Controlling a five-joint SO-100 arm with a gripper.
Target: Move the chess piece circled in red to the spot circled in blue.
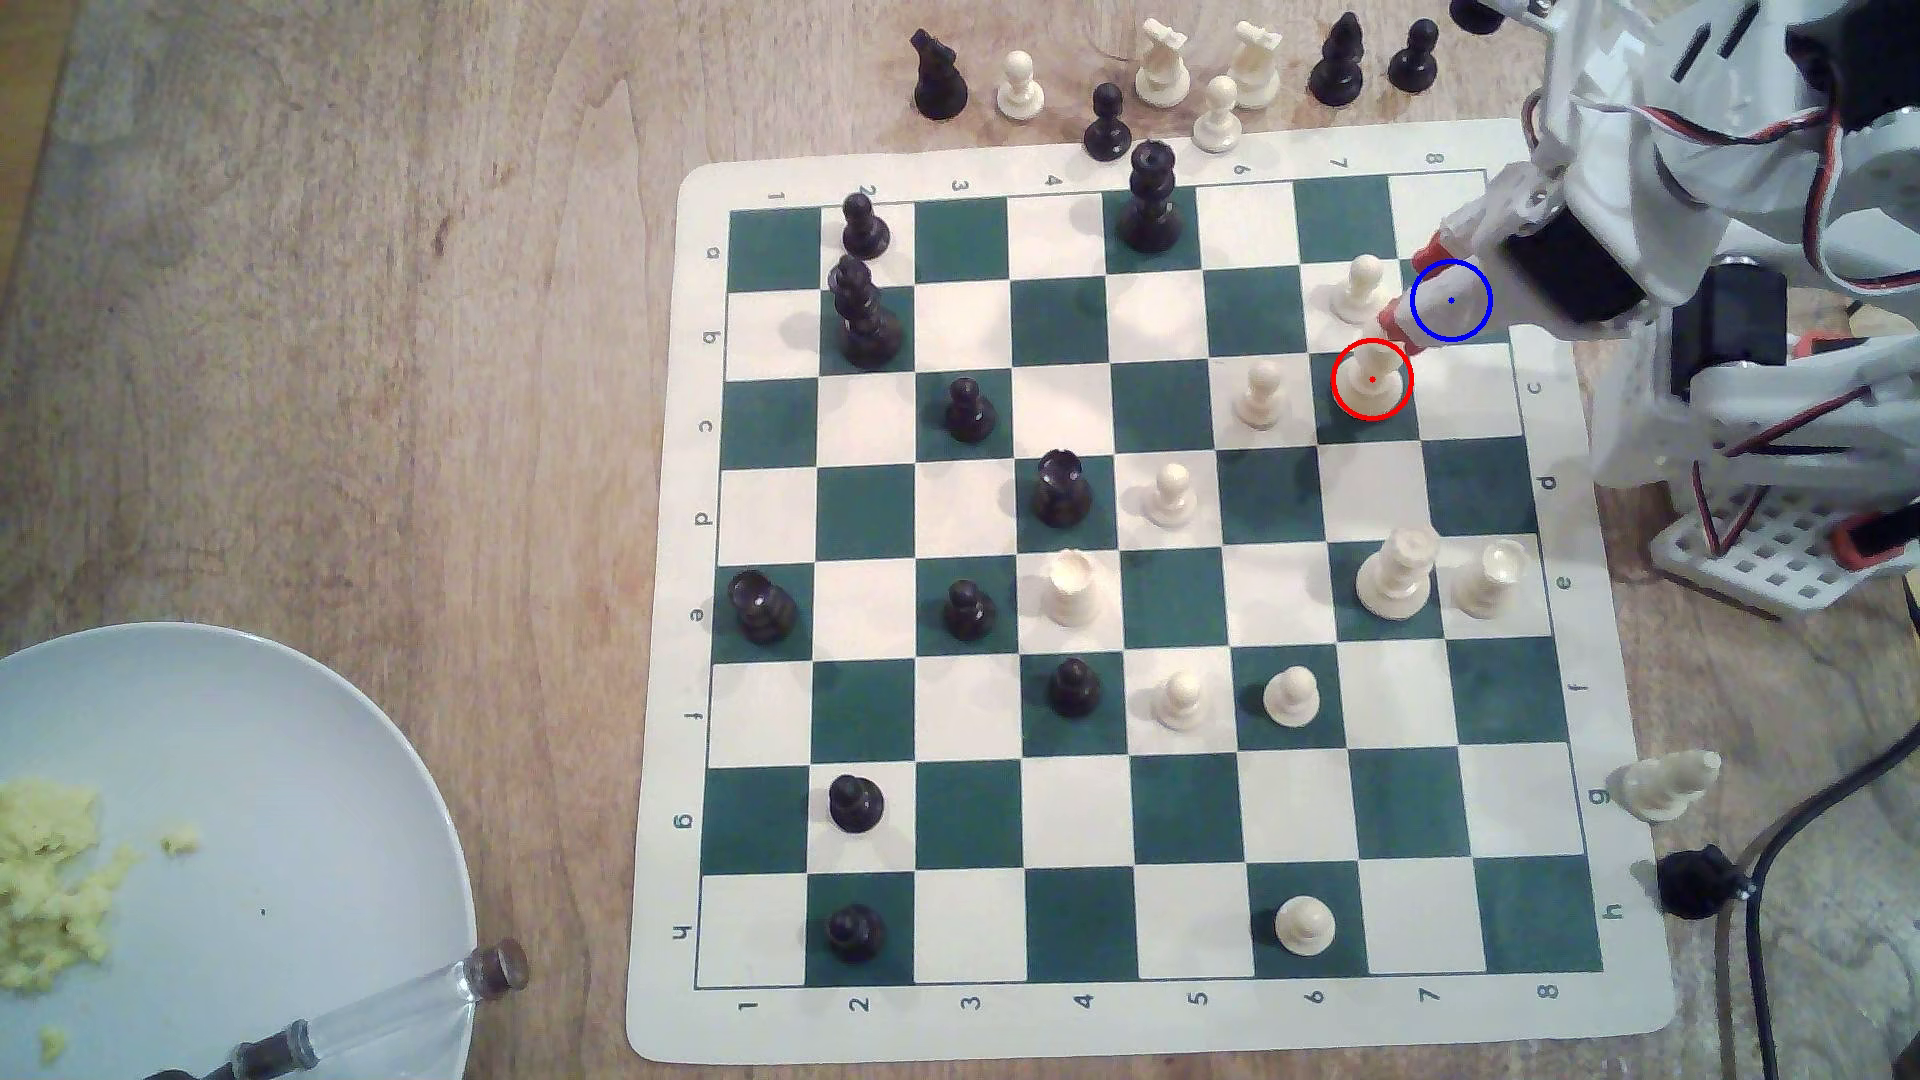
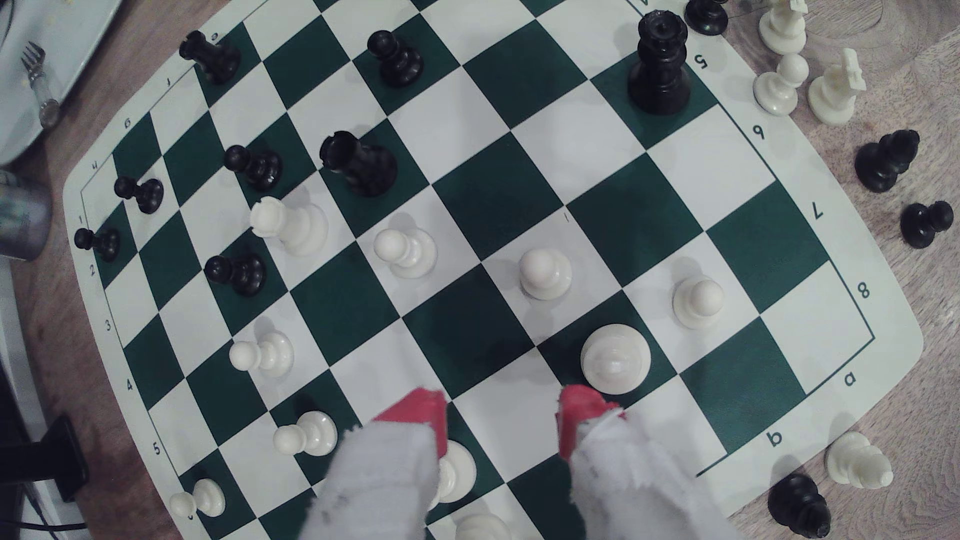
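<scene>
The chess piece [image 1: 1371, 379], cream-white with a round base, stands upright on a green square inside the red circle. In the wrist view the chess piece [image 2: 615, 358] is seen from above, just beyond one red fingertip [image 2: 582, 410] and outside the gap. My gripper [image 1: 1411, 282] hovers over the board's far right corner in the exterior view. The gripper [image 2: 501, 415] is open and holds nothing. The blue circle [image 1: 1451, 300] is drawn over my finger, which hides the spot beneath. In the wrist view the spot [image 2: 743, 384] is a bare green square diagonally beside the piece.
A cream pawn [image 1: 1361, 286] stands beside the spot and another [image 1: 1259, 395] beside the piece. Taller cream pieces [image 1: 1397, 571] stand nearer the front. Captured pieces [image 1: 1162, 62] line the far board edge. A plate [image 1: 312, 748] sits at the exterior view's lower left, and cables [image 1: 1766, 935] at its right.
</scene>
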